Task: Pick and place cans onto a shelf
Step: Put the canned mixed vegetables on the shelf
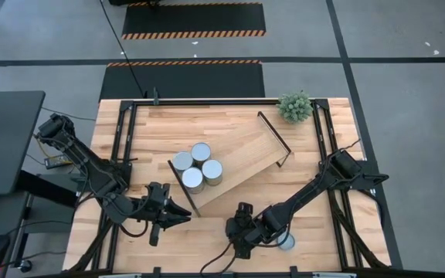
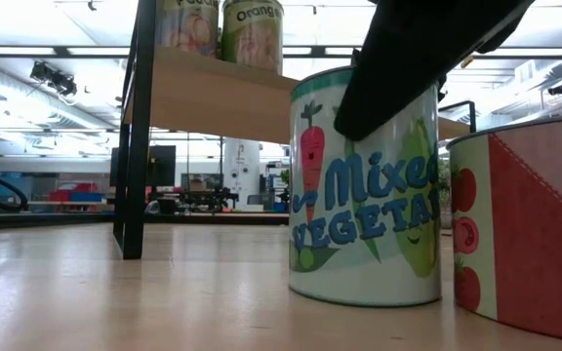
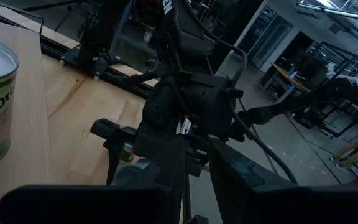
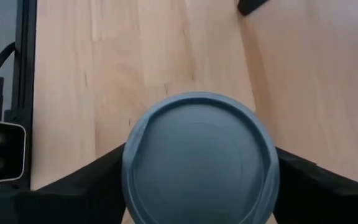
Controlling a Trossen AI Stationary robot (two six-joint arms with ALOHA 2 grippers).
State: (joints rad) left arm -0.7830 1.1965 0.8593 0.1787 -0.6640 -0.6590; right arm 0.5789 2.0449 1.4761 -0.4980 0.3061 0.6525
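The can in hand is the blue-topped can (image 4: 199, 158), standing upright on the tabletop (image 1: 207, 239) near its front edge. In the right wrist view its lid sits squarely between the two dark fingers (image 4: 89, 177) of the right gripper (image 1: 242, 232), one finger on each side, spread wide around the can. Whether the pads already touch the wall cannot be told, so the can is not yet counted as grasped.

To do this step well, the fingers should close evenly on opposite sides of the wall, below the lid rim, with the can centred. The lift should be straight up before any travel.

Outward, a second can (image 1: 286, 242) stands just beside the right arm near the front edge; in the low view a tomato-labelled can (image 2: 525, 229) stands close to the mixed-vegetable can (image 2: 364, 190). The lift must clear this neighbour.

The shelf (image 1: 234, 158) lies at an angle mid-table, with four cans (image 1: 197, 167) clustered at its near end. The remaining length is bare and suits placement.

The left gripper (image 1: 178, 215) waits beside the shelf's near end, fingers nearly together and holding nothing. A small green plant (image 1: 295, 106) stands at the far corner, well apart.
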